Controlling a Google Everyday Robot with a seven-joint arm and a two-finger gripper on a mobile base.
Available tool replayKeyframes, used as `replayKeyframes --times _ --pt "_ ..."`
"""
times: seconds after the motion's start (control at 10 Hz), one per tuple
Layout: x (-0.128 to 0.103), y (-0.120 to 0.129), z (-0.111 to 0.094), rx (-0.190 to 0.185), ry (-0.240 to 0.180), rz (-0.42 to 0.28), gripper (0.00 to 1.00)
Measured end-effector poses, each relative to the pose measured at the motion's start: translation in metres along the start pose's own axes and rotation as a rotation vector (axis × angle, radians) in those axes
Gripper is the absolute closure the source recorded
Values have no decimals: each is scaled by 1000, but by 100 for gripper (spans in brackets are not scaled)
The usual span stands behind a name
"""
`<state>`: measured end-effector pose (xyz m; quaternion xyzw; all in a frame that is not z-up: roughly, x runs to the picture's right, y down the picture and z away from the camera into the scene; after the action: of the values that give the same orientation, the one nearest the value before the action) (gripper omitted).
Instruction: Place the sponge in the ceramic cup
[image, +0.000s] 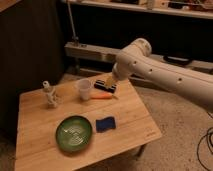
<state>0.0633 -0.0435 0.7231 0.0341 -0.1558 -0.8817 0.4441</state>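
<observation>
The dark blue sponge (105, 124) lies flat on the wooden table (130, 112), just right of the green plate. Farther back stands the pale ceramic cup (83, 89), upright, with nothing visible inside. My gripper (112, 80) hangs at the end of the white arm (150, 65), above the table's back edge. It is over the black striped block, to the right of the cup and well behind the sponge. It holds nothing that I can see.
A green round plate (74, 132) sits front centre. A small pale figurine (49, 94) stands at the back left. A black block with white stripes (104, 85) and an orange stick-like item (101, 96) lie right of the cup. Shelving stands behind the table.
</observation>
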Motion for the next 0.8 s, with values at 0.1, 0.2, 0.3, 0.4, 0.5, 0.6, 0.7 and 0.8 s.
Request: replayKeyframes --times 0.1,0.2,0.3,0.4,0.5,0.6,0.7,0.8 --pt "-16 -19 -2 58 -12 -58 20" --pt "-26 -33 -2 91 -34 -96 20" --pt "-29 -42 -1 106 -42 -115 20" --pt "-30 -40 -1 103 -43 -116 20" --pt "-30 -40 -2 102 -43 -115 20" --pt "-29 -41 -1 104 -39 -117 20" --pt "-27 -44 -2 107 -21 -125 20" --pt "-25 -54 3 149 40 -173 20"
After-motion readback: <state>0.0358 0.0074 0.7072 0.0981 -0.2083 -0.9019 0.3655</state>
